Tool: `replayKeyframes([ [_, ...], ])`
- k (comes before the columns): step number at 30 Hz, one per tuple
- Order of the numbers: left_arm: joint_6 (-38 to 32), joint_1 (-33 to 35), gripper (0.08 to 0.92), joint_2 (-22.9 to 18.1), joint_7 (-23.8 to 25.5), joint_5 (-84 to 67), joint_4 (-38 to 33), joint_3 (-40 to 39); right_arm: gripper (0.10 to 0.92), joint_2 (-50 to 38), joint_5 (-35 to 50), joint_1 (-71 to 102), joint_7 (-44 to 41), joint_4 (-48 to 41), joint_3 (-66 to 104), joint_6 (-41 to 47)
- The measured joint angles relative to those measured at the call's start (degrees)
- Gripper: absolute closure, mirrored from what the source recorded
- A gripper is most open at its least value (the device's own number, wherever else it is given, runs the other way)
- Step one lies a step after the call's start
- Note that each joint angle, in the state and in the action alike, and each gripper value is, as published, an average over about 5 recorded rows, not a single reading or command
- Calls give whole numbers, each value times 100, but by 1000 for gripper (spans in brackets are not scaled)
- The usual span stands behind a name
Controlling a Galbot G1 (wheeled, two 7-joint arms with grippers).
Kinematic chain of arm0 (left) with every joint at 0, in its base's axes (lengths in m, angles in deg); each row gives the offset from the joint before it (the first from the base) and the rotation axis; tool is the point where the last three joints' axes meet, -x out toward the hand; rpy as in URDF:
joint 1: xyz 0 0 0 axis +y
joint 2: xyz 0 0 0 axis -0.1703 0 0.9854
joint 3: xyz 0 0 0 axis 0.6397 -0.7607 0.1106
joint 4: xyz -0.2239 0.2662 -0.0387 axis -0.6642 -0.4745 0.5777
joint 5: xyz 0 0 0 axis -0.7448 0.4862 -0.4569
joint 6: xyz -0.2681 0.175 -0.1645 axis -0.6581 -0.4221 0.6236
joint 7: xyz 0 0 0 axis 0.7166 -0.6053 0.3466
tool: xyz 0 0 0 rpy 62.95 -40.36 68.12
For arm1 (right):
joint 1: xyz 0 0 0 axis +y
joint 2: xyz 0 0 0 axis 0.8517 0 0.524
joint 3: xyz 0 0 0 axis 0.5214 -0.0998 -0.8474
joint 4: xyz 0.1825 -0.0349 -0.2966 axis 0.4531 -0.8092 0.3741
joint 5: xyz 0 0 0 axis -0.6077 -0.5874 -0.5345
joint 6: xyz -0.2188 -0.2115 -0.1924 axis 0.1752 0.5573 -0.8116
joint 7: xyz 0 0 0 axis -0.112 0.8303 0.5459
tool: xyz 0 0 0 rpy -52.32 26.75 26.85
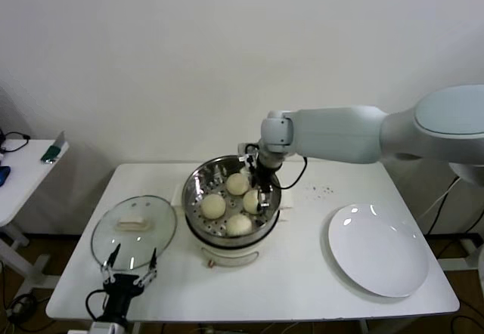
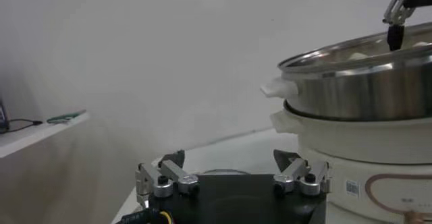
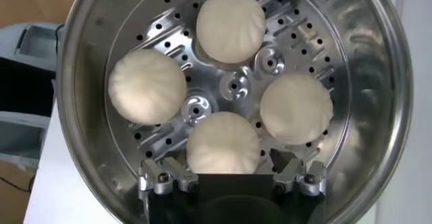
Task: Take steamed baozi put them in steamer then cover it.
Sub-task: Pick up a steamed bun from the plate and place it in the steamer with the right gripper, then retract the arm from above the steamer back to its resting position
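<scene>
The steamer (image 1: 198, 187) is a shiny steel basket on a white pot base (image 1: 227, 255) at the table's middle. All four steamed baozi lie on its perforated floor (image 3: 233, 87): baozi (image 3: 231, 26), baozi (image 3: 147, 86), baozi (image 3: 297, 108) and baozi (image 3: 223, 144). My right gripper (image 1: 262, 198) hangs inside the basket, open, its fingers (image 3: 291, 166) standing either side of the last baozi without touching it. The cover (image 1: 134, 230), a glass lid with a white handle, lies flat on the table left of the steamer. My left gripper (image 1: 130, 270) is open and empty at the front left, just before the cover.
A white plate (image 1: 378, 249) lies at the table's right front. A small side table (image 1: 23, 169) with a few items stands far left. In the left wrist view the steamer (image 2: 364, 84) rises close on one side, with the right gripper (image 2: 395, 16) above it.
</scene>
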State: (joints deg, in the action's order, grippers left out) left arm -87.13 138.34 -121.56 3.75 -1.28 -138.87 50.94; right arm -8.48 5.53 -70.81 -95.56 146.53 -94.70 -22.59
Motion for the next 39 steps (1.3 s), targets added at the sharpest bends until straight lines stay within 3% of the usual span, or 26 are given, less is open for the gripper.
replayKeyframes([
  [11,-8,5,177,20,-32,-3,-14,118,203,-642,-34,-275,46,272,387,-387],
  [22,-21,61,177,-17,-124,145,-123,156,203,-2123,-240,98,1557,1031,1221,-1494],
  [30,54,82,177,-90,-134,354,-229,204,203,-3316,-419,1437,2650,1603,2644,-2252],
  [39,161,128,177,-124,-121,786,-412,269,203,-4118,-866,3944,3268,2025,5251,-2768],
])
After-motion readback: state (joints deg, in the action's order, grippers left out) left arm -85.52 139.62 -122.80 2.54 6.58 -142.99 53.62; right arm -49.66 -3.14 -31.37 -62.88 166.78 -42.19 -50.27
